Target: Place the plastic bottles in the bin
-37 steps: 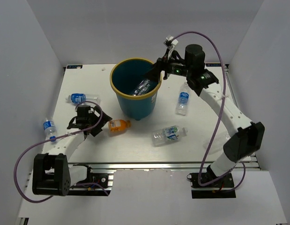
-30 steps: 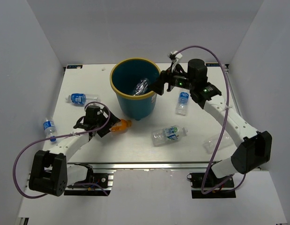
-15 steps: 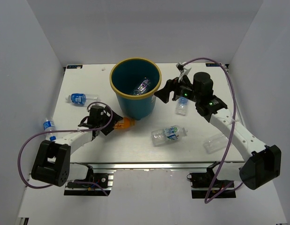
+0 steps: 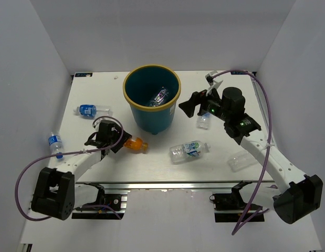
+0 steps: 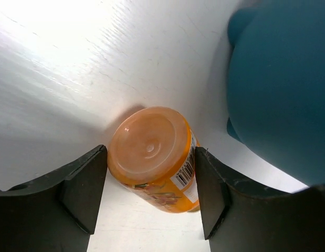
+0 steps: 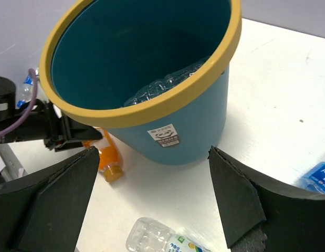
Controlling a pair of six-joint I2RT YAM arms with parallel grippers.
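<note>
The short orange bottle (image 4: 135, 143) (image 5: 151, 152) lies on the table in front of the teal bin (image 4: 132, 102), and my left gripper (image 4: 119, 139) (image 5: 150, 157) is shut on it, with a finger (image 5: 83, 189) against each side of its base end. The bin (image 6: 178, 142) holds a clear bottle (image 4: 159, 97) (image 6: 167, 86). My right gripper (image 4: 186, 107) (image 6: 151, 152) hangs open and empty just right of the bin. A green-white labelled bottle (image 4: 189, 149) (image 6: 162, 241) lies on the table in front of it.
Blue-labelled bottles lie at the left (image 4: 87, 110), the far left edge (image 4: 55, 142) and under my right arm (image 4: 204, 119) (image 6: 317, 176). A clear bottle (image 4: 241, 160) rests at the right front. The bin wall (image 5: 283, 89) stands close to the right of my left fingers.
My left gripper reached the orange bottle and closed on it, and the bottle shifted slightly. My right arm drew back from over the bin to its right side, still open.
</note>
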